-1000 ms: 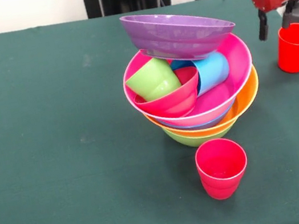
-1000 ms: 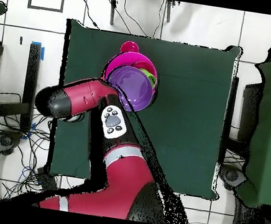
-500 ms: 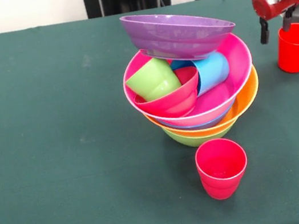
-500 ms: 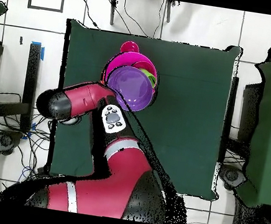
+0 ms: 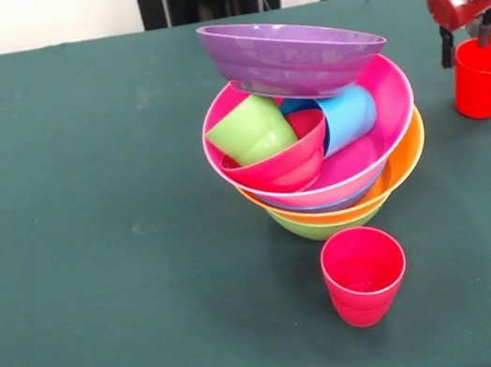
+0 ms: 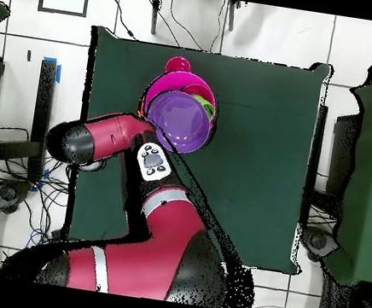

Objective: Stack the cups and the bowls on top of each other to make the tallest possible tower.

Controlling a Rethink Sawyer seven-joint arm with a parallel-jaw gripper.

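The green table [image 5: 90, 220] carries the tower [image 5: 322, 160] near its middle: nested bowls with the lime green bowl [image 5: 315, 226] at the bottom, then the orange bowl [image 5: 404, 165], a thin blue rim [image 5: 326, 206] and the wide pink bowl [image 5: 385, 111]. Tilted on the pink bowl's far rim sits the purple bowl [image 5: 294, 53], which from overhead [image 6: 182, 122] covers most of the pile. Inside the pink bowl the small red bowl [image 5: 289, 159] leans at an angle with the green cup [image 5: 250, 130] lying in it on its side; the blue cup [image 5: 343, 117] lies just beside them, partly under the purple bowl. A red cup [image 5: 364, 274] stands upright on the table just in front of the tower. The other red cup [image 5: 485, 76] stands upright near the table's right edge in the front view, well apart from the tower. The gripper [image 5: 465, 38] hangs right at this cup's rim, one finger [image 5: 447, 46] outside the cup's left wall and the other at the rim; its jaws are spread, holding nothing.
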